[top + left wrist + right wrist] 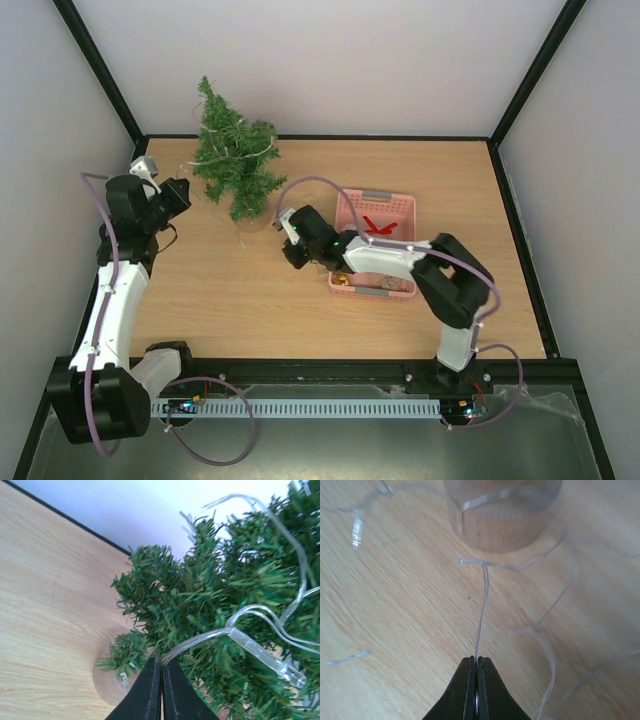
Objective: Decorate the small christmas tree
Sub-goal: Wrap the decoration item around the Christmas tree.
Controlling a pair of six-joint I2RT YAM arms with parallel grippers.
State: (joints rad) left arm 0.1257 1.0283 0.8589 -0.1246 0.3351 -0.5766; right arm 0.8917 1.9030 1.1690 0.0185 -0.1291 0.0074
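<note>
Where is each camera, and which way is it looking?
Top: high behind, looking down on the small christmas tree and pink basket; both arms show.
Left wrist: facing the tree's branches; shut left gripper shows.
Right wrist: facing the tree's clear base; right gripper pinching the light string shows.
Both wrist views share that string.

Wooden table (pixel 230 290) bearing the small christmas tree (pixel 235 155), a pink basket (pixel 380 194) and loose clear light string (pixel 522 629)
</note>
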